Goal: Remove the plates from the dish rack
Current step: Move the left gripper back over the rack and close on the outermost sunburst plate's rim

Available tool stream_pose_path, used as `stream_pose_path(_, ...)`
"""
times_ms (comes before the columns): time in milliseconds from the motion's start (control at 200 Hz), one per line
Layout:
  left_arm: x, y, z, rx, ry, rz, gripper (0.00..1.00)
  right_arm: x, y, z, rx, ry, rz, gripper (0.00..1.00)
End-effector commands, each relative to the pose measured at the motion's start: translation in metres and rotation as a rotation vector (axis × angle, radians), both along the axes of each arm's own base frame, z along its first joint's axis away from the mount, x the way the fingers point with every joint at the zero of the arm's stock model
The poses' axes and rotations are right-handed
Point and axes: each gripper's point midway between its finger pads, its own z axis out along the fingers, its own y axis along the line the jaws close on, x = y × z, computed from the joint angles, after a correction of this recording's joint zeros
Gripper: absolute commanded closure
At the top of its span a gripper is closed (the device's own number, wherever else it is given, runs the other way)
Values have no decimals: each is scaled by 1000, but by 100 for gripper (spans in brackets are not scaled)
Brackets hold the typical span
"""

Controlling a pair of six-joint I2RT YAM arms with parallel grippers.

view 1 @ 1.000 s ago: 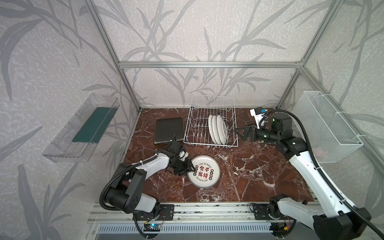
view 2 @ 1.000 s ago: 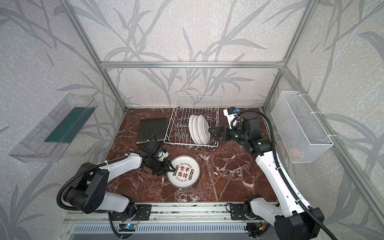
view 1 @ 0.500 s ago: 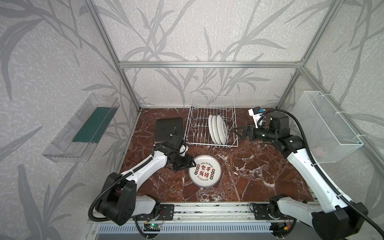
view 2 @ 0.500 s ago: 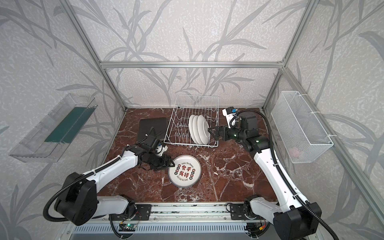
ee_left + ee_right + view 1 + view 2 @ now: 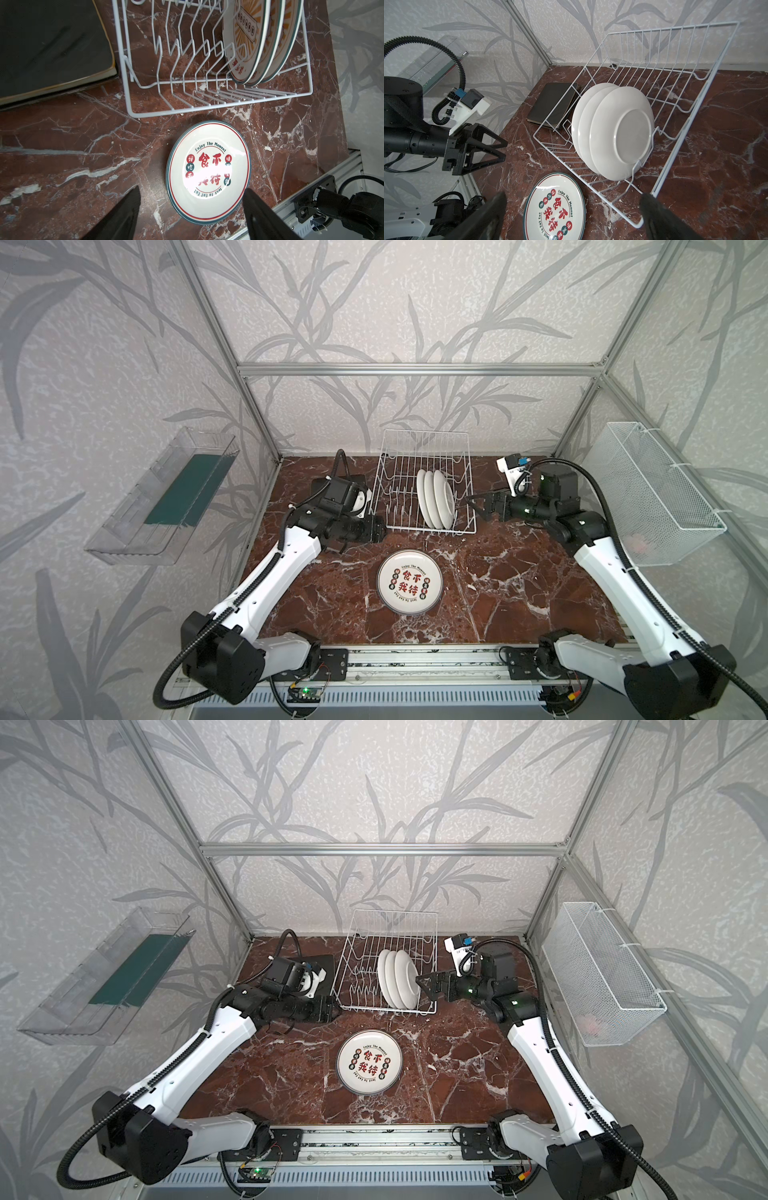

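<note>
**Round plate released**

The left tool (image 5: 506, 150), jaws apart, has drawn back from the round plate (image 5: 409, 581), now lying face up on the tabletop (image 5: 519, 593) before the dish rack (image 5: 395, 489). Inside, three plates (image 5: 436, 499) stay upright; the right tool (image 5: 476, 506), jaws wide, waits beside them.

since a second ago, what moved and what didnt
The left claw has let go of the round plate lying on the table and pulled away toward the near left corner of the dish rack, open. The plate stays put; the right claw stays open beside the three plates in the rack.
</note>
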Motion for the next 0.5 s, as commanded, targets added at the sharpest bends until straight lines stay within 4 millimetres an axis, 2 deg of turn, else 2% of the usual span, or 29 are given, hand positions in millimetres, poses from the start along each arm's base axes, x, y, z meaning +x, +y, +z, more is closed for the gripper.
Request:
stream_pose_path(0, 22, 12, -9, 96, -14, 1, 21, -3, -1, 14, -5, -43, 6, 1)
stream_pose_path(295, 64, -2, -31, 119, 5, -43, 22, -4, -4, 14, -27, -47, -5, 1)
stream_pose_path(495, 72, -17, -45, 91, 79, -79, 24, -5, -6, 13, -35, -47, -9, 1)
